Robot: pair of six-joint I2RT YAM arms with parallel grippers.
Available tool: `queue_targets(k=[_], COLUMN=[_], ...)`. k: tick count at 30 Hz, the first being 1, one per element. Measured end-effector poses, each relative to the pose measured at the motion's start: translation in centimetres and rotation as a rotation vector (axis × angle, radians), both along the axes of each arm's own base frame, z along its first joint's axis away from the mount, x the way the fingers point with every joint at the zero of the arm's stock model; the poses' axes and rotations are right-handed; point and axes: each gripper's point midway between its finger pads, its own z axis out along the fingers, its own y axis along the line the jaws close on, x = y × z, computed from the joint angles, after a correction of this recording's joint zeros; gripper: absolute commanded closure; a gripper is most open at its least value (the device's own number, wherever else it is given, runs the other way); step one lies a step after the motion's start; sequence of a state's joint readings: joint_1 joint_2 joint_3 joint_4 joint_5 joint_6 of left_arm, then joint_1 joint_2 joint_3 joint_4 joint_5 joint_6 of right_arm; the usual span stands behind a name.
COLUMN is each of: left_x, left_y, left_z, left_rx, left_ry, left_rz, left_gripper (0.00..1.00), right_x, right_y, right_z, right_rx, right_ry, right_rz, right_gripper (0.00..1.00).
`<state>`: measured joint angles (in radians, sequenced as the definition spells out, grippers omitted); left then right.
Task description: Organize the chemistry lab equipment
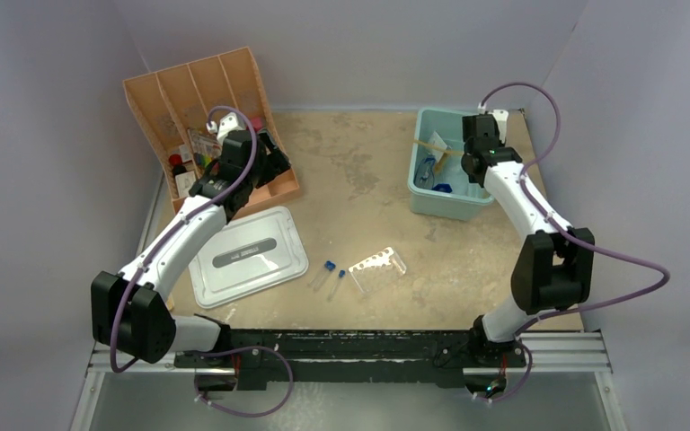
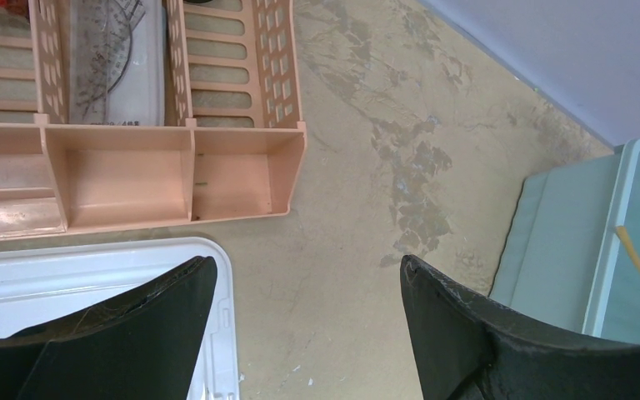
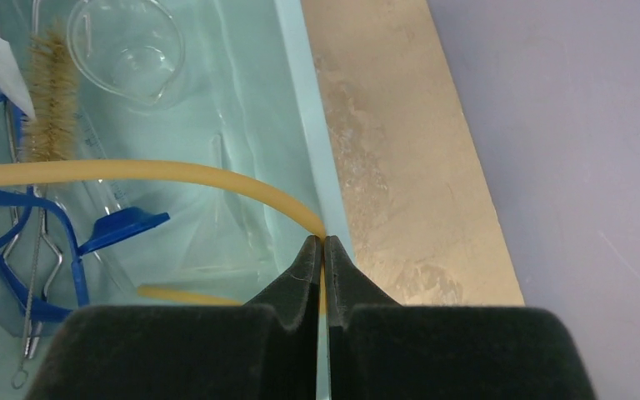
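Right jaws are clamped together on the tan rubber tube (image 3: 175, 173) at the rim of the teal bin (image 3: 304, 100); the rest of the tube lies inside with the blue-framed goggles (image 3: 4, 200). Left jaws are wide apart and hold nothing, above the right edge of the orange organizer (image 2: 242, 175). Test tubes (image 1: 330, 267) and the clear rack (image 1: 378, 268) sit mid-counter.

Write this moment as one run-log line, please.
right end effector: shut on tan rubber tube at rim of teal bin | left end effector: open, near orange organizer | test tubes, clear rack: on table
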<state>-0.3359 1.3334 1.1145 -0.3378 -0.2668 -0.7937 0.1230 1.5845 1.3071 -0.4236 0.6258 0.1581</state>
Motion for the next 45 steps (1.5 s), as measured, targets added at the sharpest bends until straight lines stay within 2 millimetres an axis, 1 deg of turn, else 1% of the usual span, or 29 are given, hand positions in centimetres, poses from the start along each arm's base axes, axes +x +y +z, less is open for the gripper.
queue_targets(k=[3,9,16,24,28,29,31,33,35,38,40,43,45], left_x=[0.0,0.0,0.0,0.1,0.2,0.2,0.3,0.3,0.3,0.4,0.4,0.3,0.3], left_y=[0.0,0.0,0.0,-0.1,-0.2,-0.2,-0.2,-0.2,-0.3,-0.4,-0.5,-0.6,-0.6], left_z=[0.0,0.0,0.0,-0.3,-0.9,-0.9,-1.1,-1.1,-1.1,-1.1,-1.2,-1.2,-1.2], left_rx=[-0.001,-0.001,-0.006,-0.005,-0.001,0.0,0.0,-0.001,-0.003,-0.005,-0.007,-0.009,-0.009], left_ry=[0.0,0.0,0.001,0.008,0.022,0.023,0.026,0.027,0.027,0.027,0.028,0.029,0.03], left_rz=[0.0,0.0,0.003,0.002,0.002,0.001,0.001,-0.001,-0.004,-0.008,-0.011,-0.016,-0.022], left_gripper=[0.2,0.2,0.2,0.2,0.2,0.2,0.2,0.2,0.2,0.2,0.2,0.19,0.19], right_x=[-0.1,0.7,0.8,0.4,0.3,0.4,0.9,1.8,2.5,3.2,3.5,3.6,3.5], right_y=[-0.3,-0.6,-0.7,-2.0,-2.2,-2.1,-1.3,0.0,1.5,3.2,3.8,4.3,4.4], right_z=[-0.1,1.2,1.1,0.9,0.9,0.9,0.6,0.2,0.1,0.7,0.9,0.8,0.9], right_rx=[-0.011,-0.02,-0.021,-0.086,-0.09,-0.082,-0.043,0.026,0.099,0.174,0.198,0.217,0.221], right_ry=[0.012,-0.014,-0.005,0.024,0.024,0.022,0.019,0.009,-0.006,-0.034,-0.046,-0.043,-0.039], right_rz=[-0.028,-0.067,-0.08,-0.173,-0.194,-0.189,-0.153,-0.084,-0.009,0.076,0.101,0.121,0.125], right_gripper=[1.0,1.0,1.0,1.0,1.0,0.97,0.88,0.78,0.73,0.66,0.59,0.52,0.49])
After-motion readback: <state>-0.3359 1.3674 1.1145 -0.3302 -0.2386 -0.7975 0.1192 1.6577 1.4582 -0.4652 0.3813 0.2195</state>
